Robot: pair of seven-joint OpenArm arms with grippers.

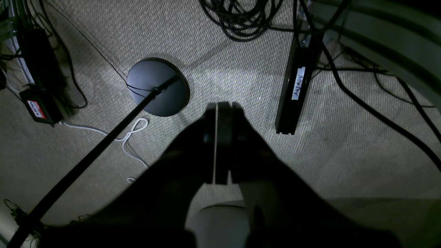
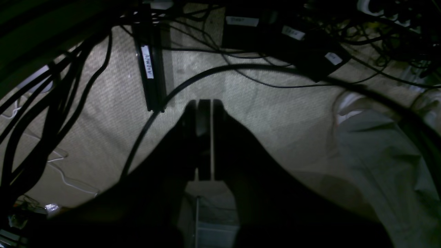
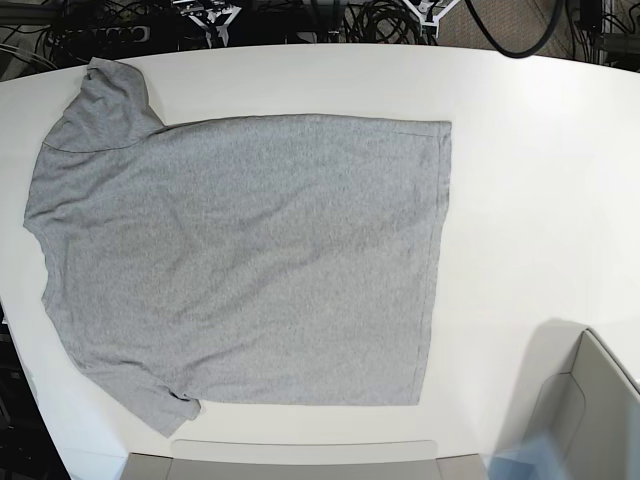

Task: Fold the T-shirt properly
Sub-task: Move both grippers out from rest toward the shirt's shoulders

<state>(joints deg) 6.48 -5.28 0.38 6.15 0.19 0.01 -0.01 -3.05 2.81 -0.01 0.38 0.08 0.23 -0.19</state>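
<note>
The white table [image 3: 520,150] carried the heather-grey T-shirt [image 3: 240,260] spread flat, plain side up, collar toward the base view's left edge; the tips of both grippers appeared at that view's top edge. Both wrist cameras looked down past the table at beige carpet [image 1: 241,69] strewn with cables. The left gripper [image 1: 217,106] hung closed and empty near a round black stand base [image 1: 158,86]; the right gripper [image 2: 203,103] was likewise closed on nothing.
</note>
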